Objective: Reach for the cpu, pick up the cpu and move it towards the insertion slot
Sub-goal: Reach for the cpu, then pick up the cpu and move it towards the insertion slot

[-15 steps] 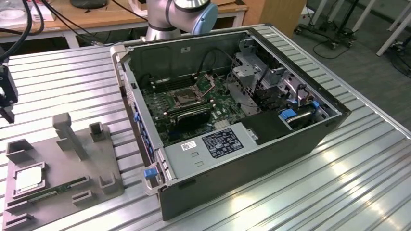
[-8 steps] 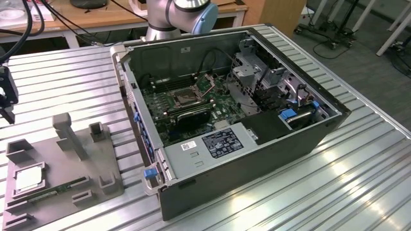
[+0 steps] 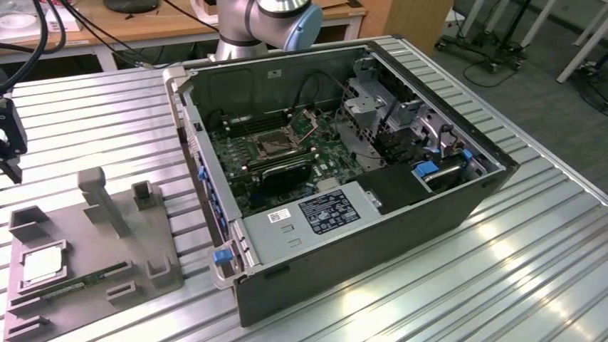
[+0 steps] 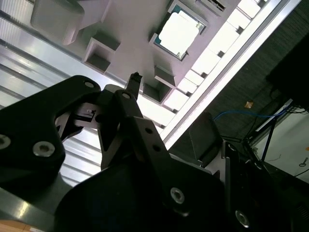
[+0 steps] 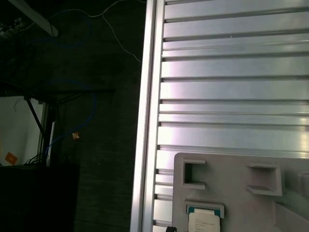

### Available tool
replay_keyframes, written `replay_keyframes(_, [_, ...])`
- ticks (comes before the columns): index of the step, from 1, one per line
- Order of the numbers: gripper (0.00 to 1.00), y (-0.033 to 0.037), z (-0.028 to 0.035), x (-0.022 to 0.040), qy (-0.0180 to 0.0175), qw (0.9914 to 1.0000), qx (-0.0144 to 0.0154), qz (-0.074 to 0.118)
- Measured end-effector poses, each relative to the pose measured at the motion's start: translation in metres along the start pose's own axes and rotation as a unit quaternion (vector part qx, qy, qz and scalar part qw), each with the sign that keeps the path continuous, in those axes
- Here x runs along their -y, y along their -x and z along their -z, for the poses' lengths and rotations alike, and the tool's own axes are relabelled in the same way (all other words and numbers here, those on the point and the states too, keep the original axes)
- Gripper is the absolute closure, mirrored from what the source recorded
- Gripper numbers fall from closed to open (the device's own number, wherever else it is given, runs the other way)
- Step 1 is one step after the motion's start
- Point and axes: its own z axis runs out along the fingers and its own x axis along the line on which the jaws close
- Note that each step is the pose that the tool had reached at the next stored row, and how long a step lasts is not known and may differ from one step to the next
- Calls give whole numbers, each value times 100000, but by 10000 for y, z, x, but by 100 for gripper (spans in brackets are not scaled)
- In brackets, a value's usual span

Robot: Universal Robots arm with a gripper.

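The cpu (image 3: 43, 265), a pale silvery square, lies flat in a recess of the grey plastic tray (image 3: 142, 235) at the exterior view's left. It also appears in both wrist views, as the cpu (image 4: 179, 33) and the cpu (image 5: 204, 223), resting in the tray (image 5: 231, 193). My black gripper (image 3: 8, 142) hangs at the exterior view's left edge, above the table and well apart from the cpu, holding nothing. In the second wrist view the gripper (image 4: 130, 92) fills the foreground. The insertion slot (image 3: 269, 146) is a dark square socket on the green board inside the open case.
The open computer case (image 3: 380, 214) stands in the middle of the ribbed metal table (image 3: 532, 235). A green memory stick (image 3: 81, 280) lies in the tray beside the cpu. Upright grey posts (image 3: 102, 203) rise from the tray. The arm's base (image 3: 256, 21) stands behind the case.
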Motion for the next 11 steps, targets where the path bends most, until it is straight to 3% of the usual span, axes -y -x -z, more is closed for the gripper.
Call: replay_keyframes(11, [32, -1, 0, 0, -1, 100000, -1, 0])
